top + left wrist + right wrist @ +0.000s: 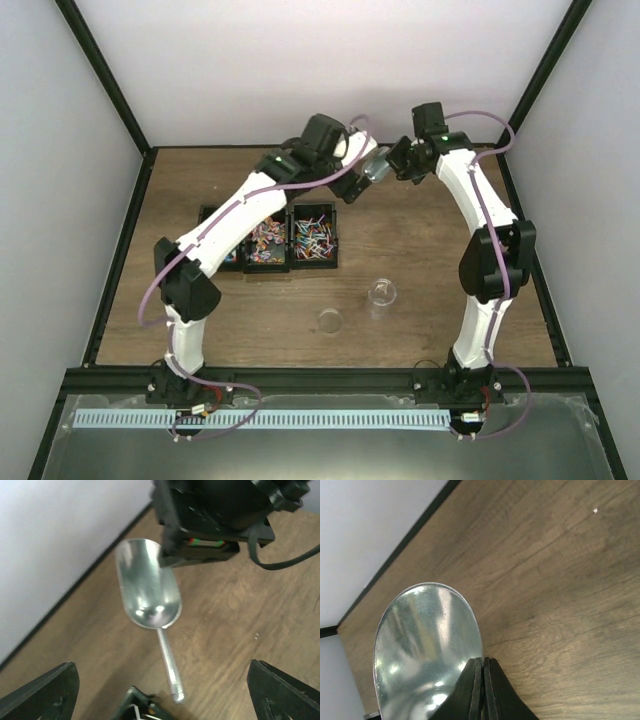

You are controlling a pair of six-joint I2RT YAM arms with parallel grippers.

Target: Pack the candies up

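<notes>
The candies (268, 243) are small multicoloured pieces lying in the compartments of a black tray (296, 268) at table centre-left; more fill its right compartment (313, 240). The silver scoop (375, 168) is held above the table at the back. My right gripper (483, 680) is shut on the rim of the scoop bowl (420, 645); it also shows in the top view (393, 160). In the left wrist view the scoop (147, 592) is empty, its handle pointing at my left gripper (162, 695), which is wide open just short of the handle end. In the top view my left gripper (357, 182) is beside the scoop.
A small clear jar (381, 297) stands right of centre, with a round clear lid (330, 321) lying to its left. My left arm crosses over the tray's left part. The back wall and black frame edge run close behind the scoop.
</notes>
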